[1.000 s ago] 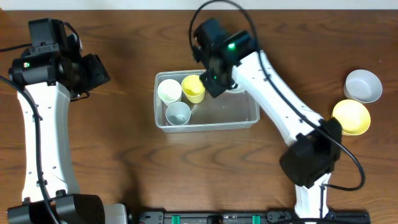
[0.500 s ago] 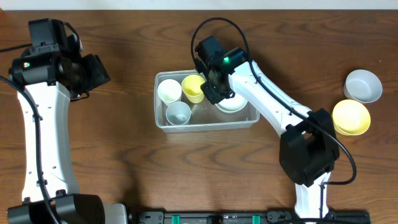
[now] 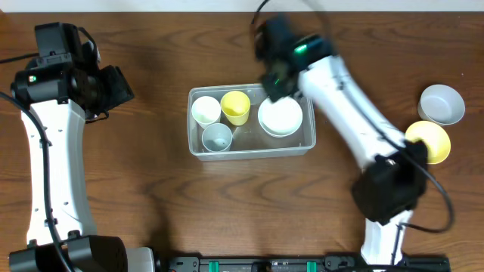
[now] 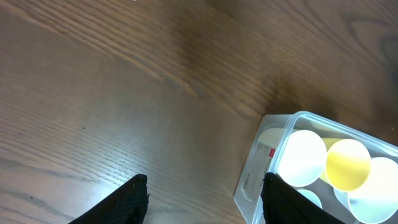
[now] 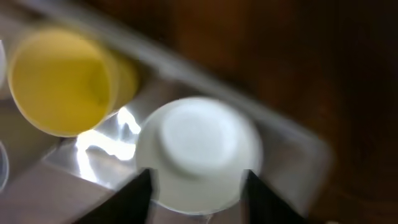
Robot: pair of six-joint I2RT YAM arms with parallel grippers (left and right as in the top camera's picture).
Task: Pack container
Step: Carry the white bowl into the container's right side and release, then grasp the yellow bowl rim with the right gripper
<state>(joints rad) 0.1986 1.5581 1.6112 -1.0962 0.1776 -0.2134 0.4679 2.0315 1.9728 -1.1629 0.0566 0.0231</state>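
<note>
The clear container (image 3: pixel 249 153) sits mid-table and holds a white cup (image 3: pixel 206 110), a yellow cup (image 3: pixel 235 106), a small clear cup (image 3: pixel 217 137) and a white bowl (image 3: pixel 280 117) standing upright in its right half. My right gripper (image 3: pixel 277 81) is blurred over the container's far rim, open. In the right wrist view the bowl (image 5: pixel 199 140) lies free below the open right gripper (image 5: pixel 198 180), beside the yellow cup (image 5: pixel 59 81). My left gripper (image 4: pixel 205 186) hangs open over bare wood, left of the container (image 4: pixel 255 180).
A pale grey bowl (image 3: pixel 442 103) and a yellow bowl (image 3: pixel 428 141) stand on the table at the far right. The left arm's body (image 3: pixel 53 151) runs along the left side of the table.
The right gripper opened and let go of the white bowl inside the container, then pulled back toward the far rim. The left arm has not moved.
</note>
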